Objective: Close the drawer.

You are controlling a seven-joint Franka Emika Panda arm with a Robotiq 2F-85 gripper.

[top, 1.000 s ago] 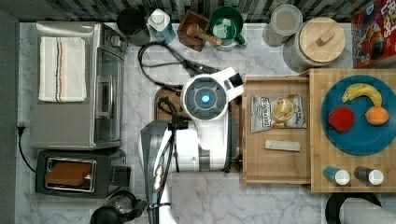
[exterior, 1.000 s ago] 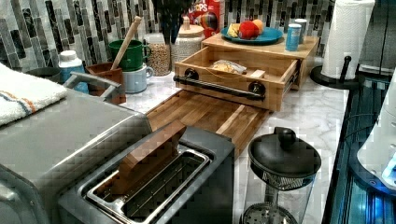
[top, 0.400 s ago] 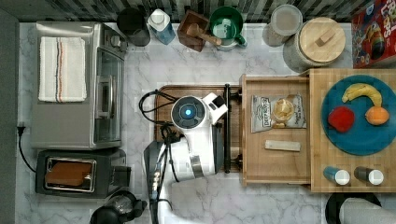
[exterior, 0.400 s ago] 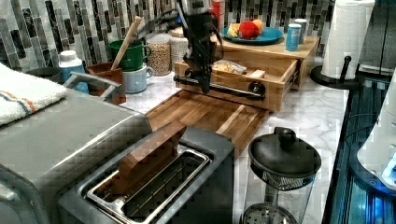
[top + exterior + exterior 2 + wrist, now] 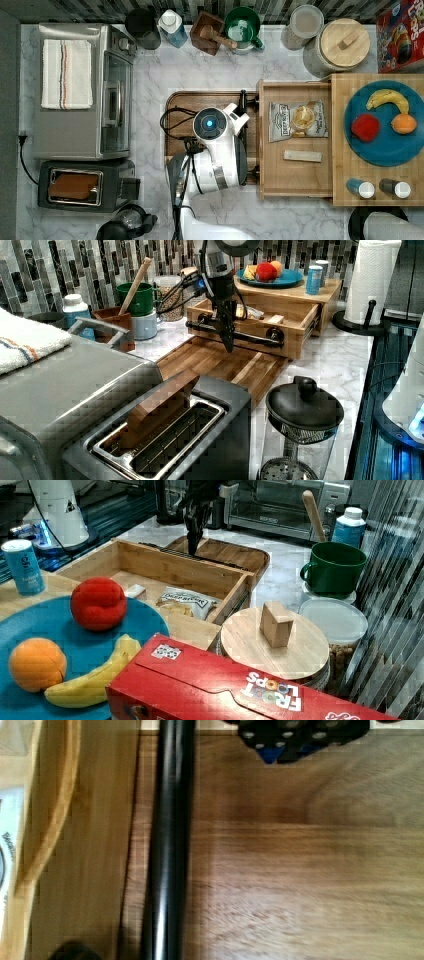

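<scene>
The drawer (image 5: 295, 177) stands pulled out from under the light wood top, a light-wood box holding a snack bag (image 5: 298, 120) and a small pale block (image 5: 302, 156). Its black bar handle (image 5: 240, 333) runs along the front edge. In the left view my gripper (image 5: 228, 344) points straight down, shut, just in front of that handle and over the brown tray. In the right view the gripper (image 5: 192, 536) hangs beyond the drawer's front wall (image 5: 175, 567). The wrist view has the handle (image 5: 167, 845) beside the gripper (image 5: 287, 747), nothing between the fingers.
The dark brown tray (image 5: 180, 102) lies under the arm. The butcher-block top (image 5: 341, 195) carries a blue plate (image 5: 385, 150) of fruit and two shakers. A toaster oven (image 5: 80, 90), toaster (image 5: 80, 185), green mug (image 5: 241, 24), lidded jar (image 5: 345, 45) and cereal box (image 5: 400, 35) ring the counter.
The arm has shifted toward the top view's bottom edge, and the gripper has dropped lower in front of the handle. The drawer has not moved.
</scene>
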